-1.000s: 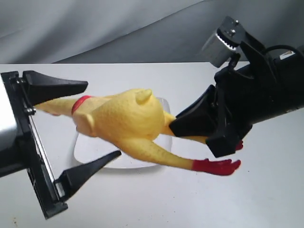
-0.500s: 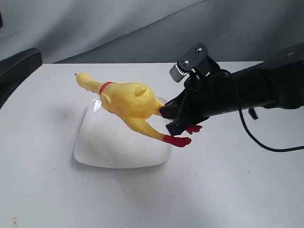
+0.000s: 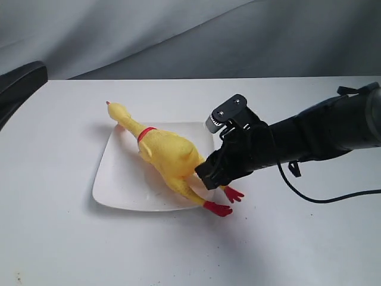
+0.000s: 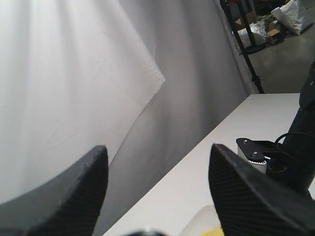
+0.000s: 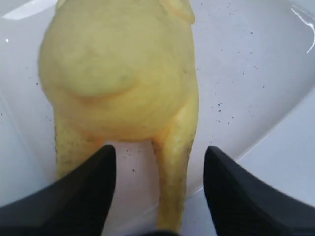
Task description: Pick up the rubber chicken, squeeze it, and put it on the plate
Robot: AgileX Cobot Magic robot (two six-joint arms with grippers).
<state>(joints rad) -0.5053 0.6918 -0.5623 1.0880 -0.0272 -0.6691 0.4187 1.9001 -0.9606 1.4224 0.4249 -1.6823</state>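
Note:
The rubber chicken [image 3: 166, 156] lies on the white square plate [image 3: 116, 179], head toward the far left corner and red feet [image 3: 219, 208] hanging over the near right rim. My right gripper [image 3: 205, 173] hovers low at the chicken's rear. In the right wrist view the chicken's body [image 5: 118, 73] rests on the plate [image 5: 246, 73], and the right gripper [image 5: 160, 147] is open, one yellow leg [image 5: 172, 177] lying loose between its fingers. My left gripper [image 4: 157, 146] is open and empty, off to the left of the table; only one dark finger [image 3: 21, 80] shows in the exterior view.
The white table [image 3: 286, 250] spreads around the plate, with a grey cloth backdrop [image 3: 178, 36] behind it. A black cable [image 3: 333, 196] trails from the right arm across the table on the right.
The right gripper has brought the chicken down from the air onto the plate and opened. The left gripper, beside the chicken a second ago, has drawn back to the left edge.

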